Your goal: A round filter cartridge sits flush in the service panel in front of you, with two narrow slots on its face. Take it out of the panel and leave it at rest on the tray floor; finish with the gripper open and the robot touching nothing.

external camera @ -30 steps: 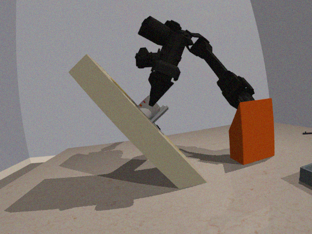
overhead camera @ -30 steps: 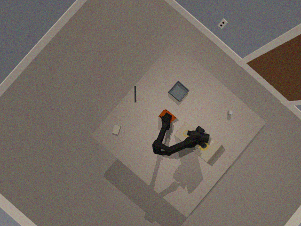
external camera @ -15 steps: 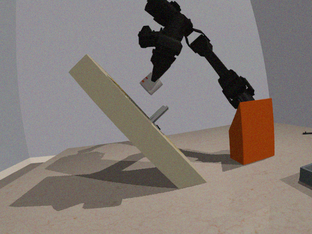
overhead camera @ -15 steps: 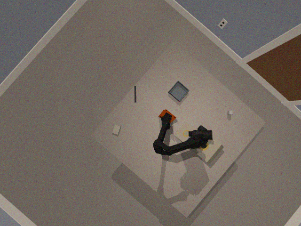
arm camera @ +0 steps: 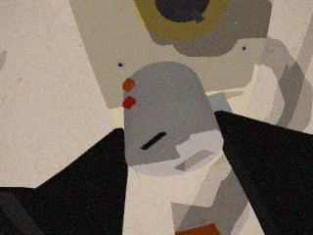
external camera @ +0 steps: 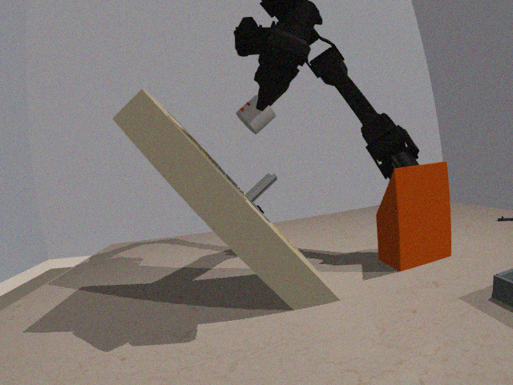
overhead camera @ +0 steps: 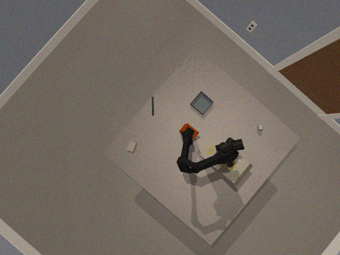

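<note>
My gripper (external camera: pixel 260 106) (arm camera: pixel 170 128) is shut on the round grey filter cartridge (external camera: pixel 255 118) (arm camera: pixel 166 114) and holds it in the air, clear of the tilted cream service panel (external camera: pixel 215 199) (overhead camera: pixel 243 166). In the wrist view the cartridge face shows a dark slot and two small red marks. The blue-grey tray (overhead camera: pixel 195 98) (external camera: pixel 503 285) sits on the table, well away from the gripper. In the overhead view the arm hides the cartridge.
The arm's orange base (external camera: pixel 414 215) (overhead camera: pixel 188 128) stands next to the panel. A grey bracket (external camera: pixel 260 186) sticks out of the panel face below the cartridge. A dark bar (overhead camera: pixel 152 105), a white block (overhead camera: pixel 132 146) and a small white cylinder (overhead camera: pixel 260 127) lie on the table.
</note>
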Motion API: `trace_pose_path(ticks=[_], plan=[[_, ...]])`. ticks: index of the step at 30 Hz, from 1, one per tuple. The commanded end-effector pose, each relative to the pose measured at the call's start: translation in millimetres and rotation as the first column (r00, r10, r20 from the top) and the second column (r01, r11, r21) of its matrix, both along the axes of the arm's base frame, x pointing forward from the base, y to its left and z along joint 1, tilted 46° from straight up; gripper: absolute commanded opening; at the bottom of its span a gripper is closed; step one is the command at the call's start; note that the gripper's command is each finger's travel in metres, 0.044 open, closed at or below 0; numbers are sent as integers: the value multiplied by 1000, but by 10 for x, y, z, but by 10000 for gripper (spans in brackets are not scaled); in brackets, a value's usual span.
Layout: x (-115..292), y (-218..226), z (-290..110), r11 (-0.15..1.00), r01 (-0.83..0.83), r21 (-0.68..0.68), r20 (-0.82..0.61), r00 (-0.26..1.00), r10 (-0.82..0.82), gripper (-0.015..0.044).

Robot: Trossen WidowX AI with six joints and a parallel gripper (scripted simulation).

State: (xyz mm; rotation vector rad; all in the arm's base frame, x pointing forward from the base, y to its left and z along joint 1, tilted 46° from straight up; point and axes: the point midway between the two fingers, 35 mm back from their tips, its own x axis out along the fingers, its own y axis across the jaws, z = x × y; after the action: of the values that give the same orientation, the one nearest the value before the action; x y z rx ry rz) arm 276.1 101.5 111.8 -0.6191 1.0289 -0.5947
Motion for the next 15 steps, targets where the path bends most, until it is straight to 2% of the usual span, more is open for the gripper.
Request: trace_pose_path(ticks=[1,11,12,15], plan=[[38,124,-118,1000,-3,8,7,1000,3,0],[106,379,-489,1000,-3,10,9,1000,3,0],[88,314,-428,1000,-5,3,-4,1000,5,0],[7,445,-568,998,-63,21,-84,994,65,0]])
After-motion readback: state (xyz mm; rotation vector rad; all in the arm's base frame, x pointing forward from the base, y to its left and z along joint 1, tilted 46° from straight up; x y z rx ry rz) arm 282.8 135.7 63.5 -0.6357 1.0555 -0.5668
